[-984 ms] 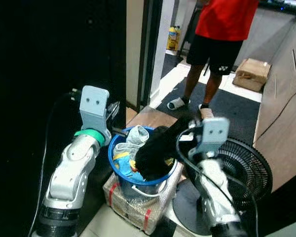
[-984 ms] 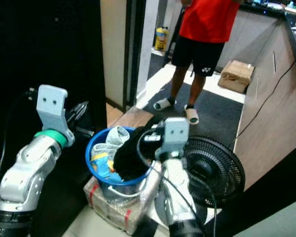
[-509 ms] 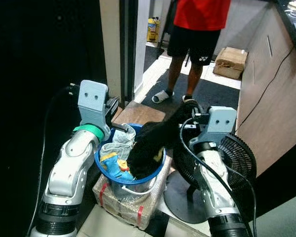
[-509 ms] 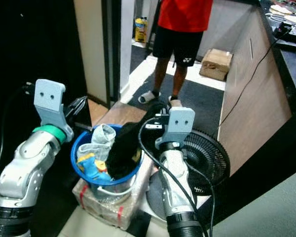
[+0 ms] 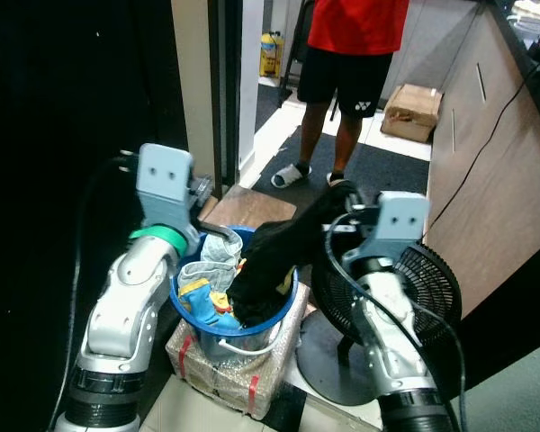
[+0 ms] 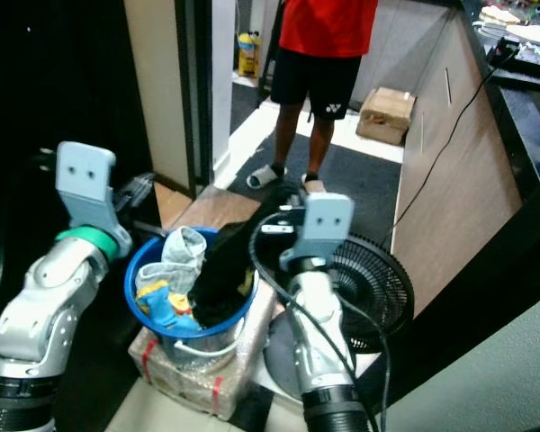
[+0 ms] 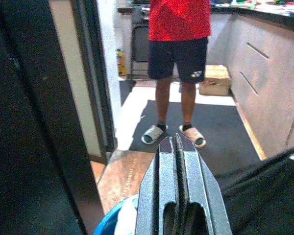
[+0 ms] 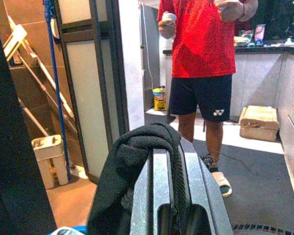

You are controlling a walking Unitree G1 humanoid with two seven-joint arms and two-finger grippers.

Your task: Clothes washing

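Note:
A blue basket (image 5: 187,310) full of clothes stands on a bubble-wrapped box (image 5: 218,373) on the floor. A black garment (image 5: 268,261) hangs from my right gripper (image 8: 167,157), which is shut on its top fold; its lower part lies in the basket. Beside it in the basket lie a white cloth (image 5: 214,261) and a blue and yellow piece (image 5: 198,295). My left gripper (image 7: 174,143) is shut with nothing in it. It sits over the basket's far left rim (image 5: 207,193).
A person in a red shirt and black shorts (image 5: 353,54) stands in the doorway ahead. A floor fan (image 5: 427,292) stands right of the basket, against a wooden cabinet (image 5: 486,171). A cardboard box (image 5: 412,110) lies beyond. A dark wall (image 5: 72,135) is on the left.
The head camera has shifted. My right gripper holds the black garment a little higher, so it stretches longer out of the basket. The left gripper stays by the rim.

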